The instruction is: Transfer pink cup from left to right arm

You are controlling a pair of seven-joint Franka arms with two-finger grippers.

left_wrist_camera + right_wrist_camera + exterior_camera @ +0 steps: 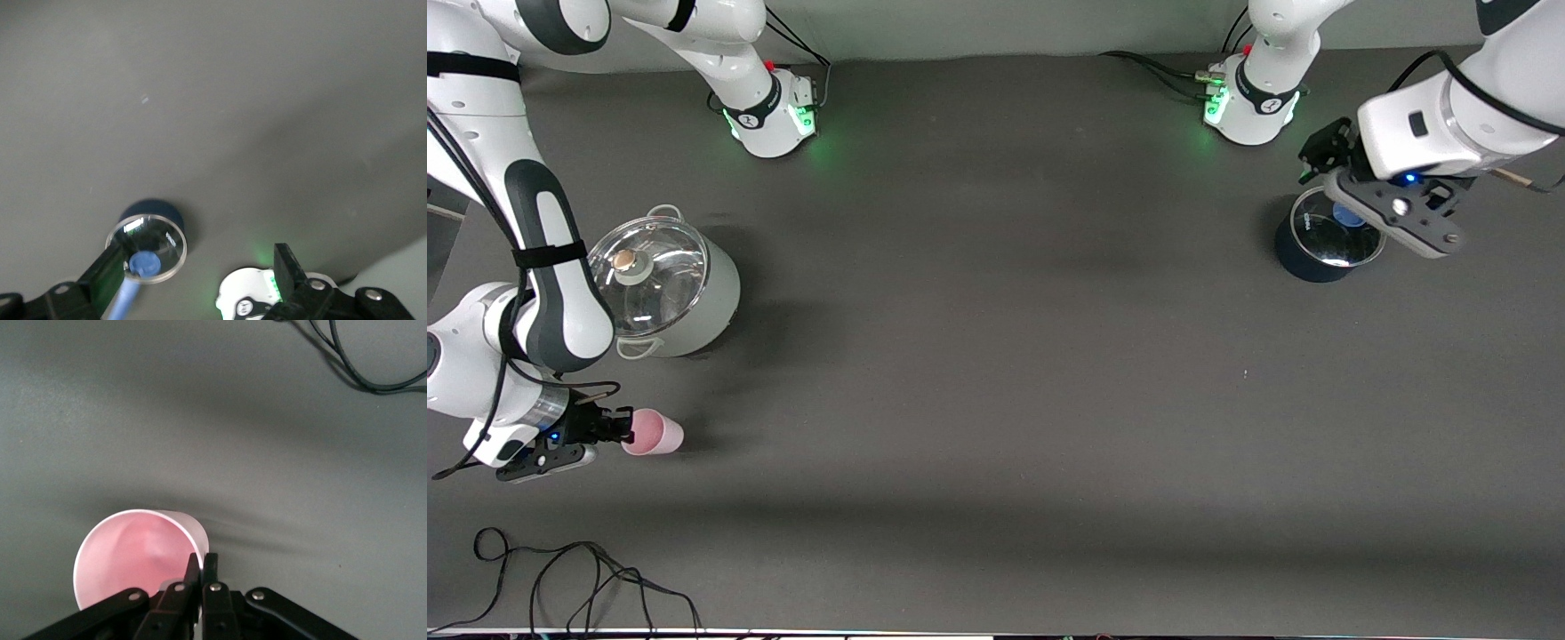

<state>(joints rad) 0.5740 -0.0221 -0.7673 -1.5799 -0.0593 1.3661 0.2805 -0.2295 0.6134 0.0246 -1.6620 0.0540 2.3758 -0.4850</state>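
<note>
The pink cup is held by my right gripper, tilted on its side, low over the bare table at the right arm's end. In the right wrist view the fingers are shut on the cup's rim, one inside and one outside. My left gripper is open and empty. It hangs over the dark saucepan at the left arm's end. In the left wrist view its gripper stands wide apart above the saucepan's glass lid.
A cream-white pot with a glass lid stands near the right arm's forearm, farther from the front camera than the cup. The saucepan has a blue knob and a blue handle. A black cable lies at the table's front edge.
</note>
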